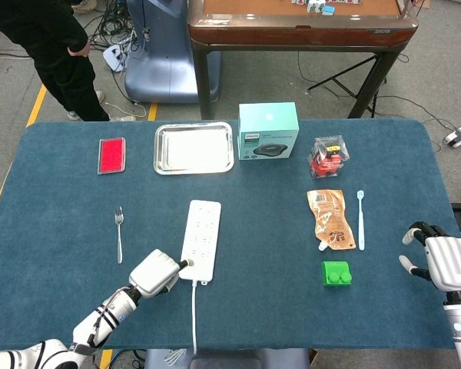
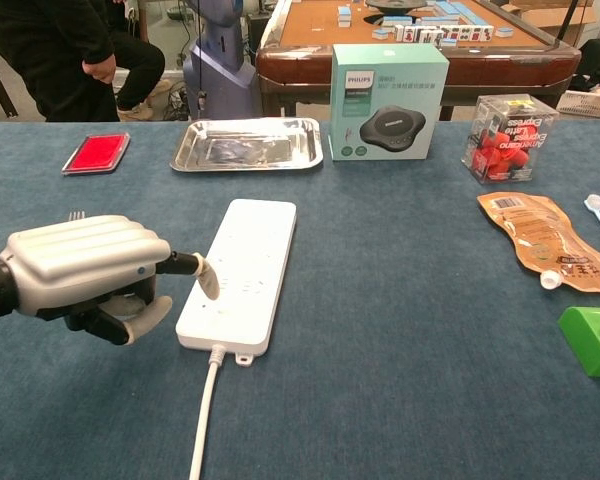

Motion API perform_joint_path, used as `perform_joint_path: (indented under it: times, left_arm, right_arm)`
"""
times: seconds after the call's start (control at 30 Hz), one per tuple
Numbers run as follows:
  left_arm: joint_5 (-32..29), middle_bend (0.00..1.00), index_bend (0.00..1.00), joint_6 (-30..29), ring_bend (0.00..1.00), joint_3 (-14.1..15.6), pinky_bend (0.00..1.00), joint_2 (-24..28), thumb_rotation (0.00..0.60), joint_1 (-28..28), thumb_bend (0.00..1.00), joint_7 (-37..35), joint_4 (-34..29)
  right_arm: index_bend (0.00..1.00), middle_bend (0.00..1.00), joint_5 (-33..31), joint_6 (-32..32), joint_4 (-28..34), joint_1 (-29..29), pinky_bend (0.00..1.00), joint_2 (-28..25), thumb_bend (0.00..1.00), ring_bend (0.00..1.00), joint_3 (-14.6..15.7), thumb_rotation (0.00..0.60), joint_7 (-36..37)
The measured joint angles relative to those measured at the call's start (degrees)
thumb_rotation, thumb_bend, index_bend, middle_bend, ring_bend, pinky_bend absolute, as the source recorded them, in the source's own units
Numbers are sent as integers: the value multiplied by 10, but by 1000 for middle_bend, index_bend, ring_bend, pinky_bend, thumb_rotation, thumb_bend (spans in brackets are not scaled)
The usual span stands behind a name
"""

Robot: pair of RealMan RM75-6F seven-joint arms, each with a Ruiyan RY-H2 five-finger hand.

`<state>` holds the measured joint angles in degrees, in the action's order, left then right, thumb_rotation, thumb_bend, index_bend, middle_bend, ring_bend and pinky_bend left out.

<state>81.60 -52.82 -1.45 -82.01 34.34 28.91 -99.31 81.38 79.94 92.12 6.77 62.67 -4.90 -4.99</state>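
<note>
A: How is the left hand point(image 2: 85, 272) posed?

B: It lies low over the blue bench point(image 1: 54, 223) at the near left, knuckles up, most fingers curled under. One finger sticks out straight, and its tip presses on the near left edge of the white power strip point(image 2: 242, 272). It grasps nothing; it only touches.

A: And where does the strip lie against that hand?

B: Just to its right in the chest view, lengthwise away from the robot, with its white cable point(image 2: 204, 419) running off the near end toward the bench edge. In the head view the hand point(image 1: 155, 271) sits at the strip's point(image 1: 201, 239) near left corner.

A: The right hand?

B: The right hand point(image 1: 439, 260) hangs at the far right rim of the bench, fingers loosely apart and bent, empty. Nearest to it is the toothbrush, well apart to its left.

A: Anything else close to the left hand?

B: A fork point(image 1: 118, 233) lies on the cloth just beyond it, to the left of the strip. Farther back stands a steel tray point(image 1: 162, 159), with a red pad point(image 1: 111, 154) to its left.
</note>
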Motion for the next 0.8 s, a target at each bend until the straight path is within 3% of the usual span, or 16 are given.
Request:
perform_joint_path:
  times: [0.8]
  left_arm:
    - [-25,1000,345,2,1000,8,1000,-19,600,24,685,17,11]
  right_arm:
    - [482,354,-5,-5,-9,1,634,2,183,361,2,600,6]
